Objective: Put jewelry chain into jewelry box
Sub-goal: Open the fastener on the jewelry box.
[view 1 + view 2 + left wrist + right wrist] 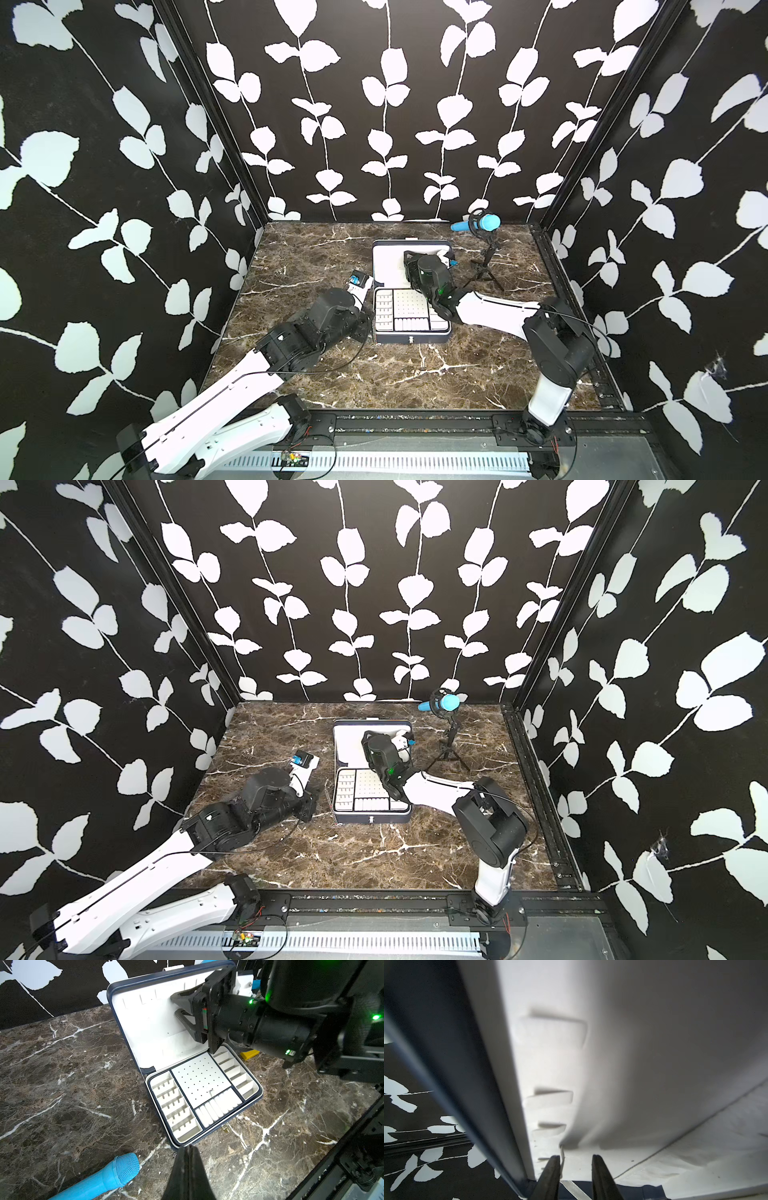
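Your right pincer (575, 1157) has its jaws part-open with a clear gap and nothing clamped between them. A thin silvery strand, which I read as the jewelry chain (561, 1154), hangs from the tips of the left pincer.

Straight ahead of the tips is the white lid lining (654, 1043) of the jewelry box (411, 337). It looks smooth and soft, with a row of small raised hook tabs (552, 1097). The navy lid rim (456, 1068) is just beside the pincer. Below the pincer is the white tray (201, 1078), with rigid dividers and a perforated centre panel.

The left pincer (188, 1148) is fully closed and holds the chain, just beside the box's front corner well above the marble-pattern table (62, 1084).

Risks:
- A fine link chain is slick and limp. If the left pincer loosens it will likely slip past the pads, then drop outside a compartment or snag a tab.
- If you push further in, you may tip the hinged lid back.
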Robot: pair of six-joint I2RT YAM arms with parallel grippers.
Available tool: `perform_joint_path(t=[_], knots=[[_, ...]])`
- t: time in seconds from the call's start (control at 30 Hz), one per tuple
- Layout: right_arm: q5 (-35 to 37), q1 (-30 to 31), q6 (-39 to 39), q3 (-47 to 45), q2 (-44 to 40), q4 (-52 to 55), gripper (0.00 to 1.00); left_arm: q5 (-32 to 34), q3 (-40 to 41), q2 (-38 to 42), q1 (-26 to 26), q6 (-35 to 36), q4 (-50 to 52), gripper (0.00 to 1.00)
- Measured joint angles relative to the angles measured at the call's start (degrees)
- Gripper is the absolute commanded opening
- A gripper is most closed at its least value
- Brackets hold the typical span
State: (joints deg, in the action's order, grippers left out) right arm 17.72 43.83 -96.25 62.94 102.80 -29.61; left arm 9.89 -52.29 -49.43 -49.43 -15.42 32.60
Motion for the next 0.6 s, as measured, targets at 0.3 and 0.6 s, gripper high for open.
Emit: perform_joint_path(t=[0.3,0.6], knots=[[-0.63,-0.02,0.92,-0.28,-0.02,1.03,0.58,0.00,0.02,0.00,0.00,0.00,0.02,0.00],[-8.63,-1.60,7.96,-4.57,-8.63,5.60,0.75,0.02,-0.28,0.09,0.00,0.02,0.70,0.00]])
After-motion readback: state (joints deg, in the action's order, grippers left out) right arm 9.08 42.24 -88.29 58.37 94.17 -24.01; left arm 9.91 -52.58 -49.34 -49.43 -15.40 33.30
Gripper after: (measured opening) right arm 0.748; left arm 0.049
